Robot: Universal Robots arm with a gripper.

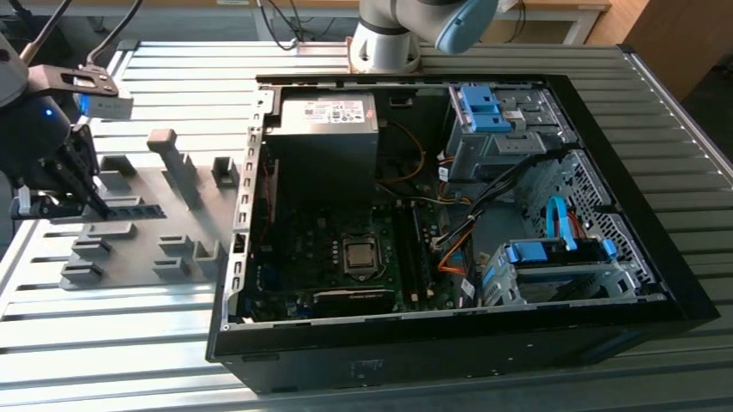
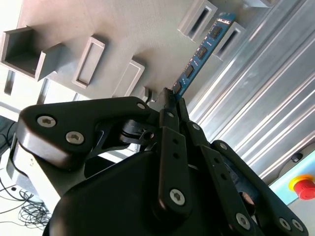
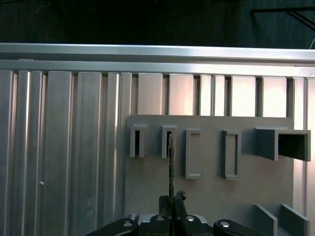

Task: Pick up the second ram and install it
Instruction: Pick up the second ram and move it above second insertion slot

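Blue-green second ram [image 2: 199,51] sat clamped edge-on in the gripper's [image 2: 172,94] jaws, its far end in the air above the gray rack [image 2: 123,29] on the ribbed bench [image 2: 256,88], well apart from the open computer case [image 1: 401,354].

Claw [image 2: 173,98] pinched on second ram [image 2: 202,51], blue-green strip w/ dark chips, reaching over gray slotted rack [image 2: 113,29]; ribbed metal worktop [image 2: 261,113] alongside, red button [image 2: 301,186] nr its edge

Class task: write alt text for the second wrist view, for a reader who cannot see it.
Black fingers clamp one end of the second ram, a blue-green strip that reaches out over a gray slotted rack on a ribbed metal table.
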